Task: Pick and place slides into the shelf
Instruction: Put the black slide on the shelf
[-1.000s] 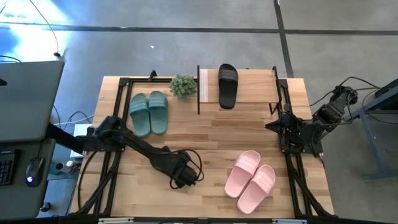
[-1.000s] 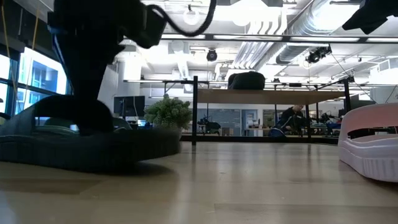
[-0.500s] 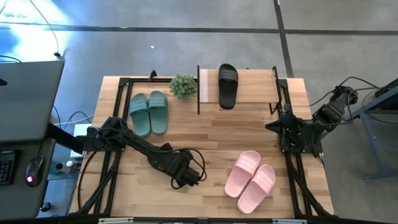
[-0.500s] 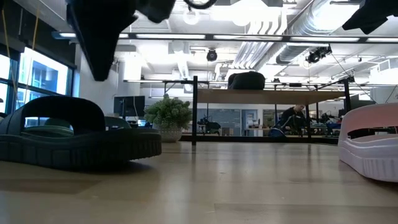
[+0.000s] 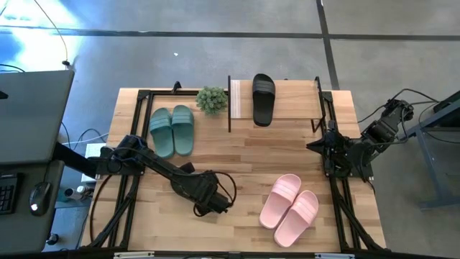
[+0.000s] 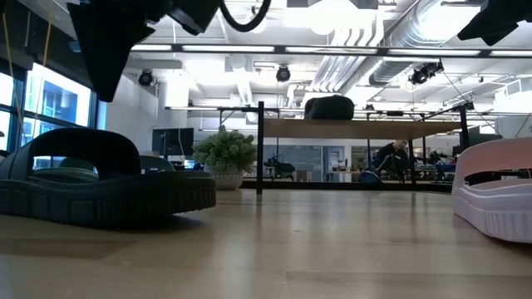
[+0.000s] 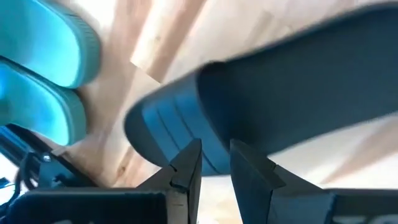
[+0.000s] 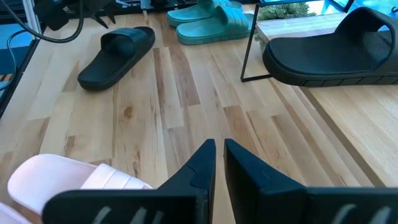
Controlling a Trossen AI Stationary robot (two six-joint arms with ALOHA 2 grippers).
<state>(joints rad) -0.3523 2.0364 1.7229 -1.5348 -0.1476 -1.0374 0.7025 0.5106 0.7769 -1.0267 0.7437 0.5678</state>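
One black slide (image 8: 118, 51) lies flat on its sole on the table's near middle; it also shows in the low view (image 6: 100, 178). My left gripper (image 7: 216, 155) hovers just above it, slightly open and empty, and hides it in the high view (image 5: 207, 200). The other black slide (image 5: 263, 98) rests on the shelf's wooden board (image 5: 295, 101) at the far side. The teal pair (image 5: 172, 129) lies at the far left, and the pink pair (image 5: 290, 208) at the near right. My right gripper (image 8: 219, 152) is shut and empty at the right edge.
A small green potted plant (image 5: 211, 99) stands just left of the shelf's black post (image 5: 229, 104). Black frame rails run along the table's left (image 5: 133, 144) and right (image 5: 332, 144) sides. Bare wood lies between the shelf and the pink pair.
My left gripper has come off the black slide's strap and gone up, clear of it. The slide has settled flat on the table, its far end drawn back a little in the low view.
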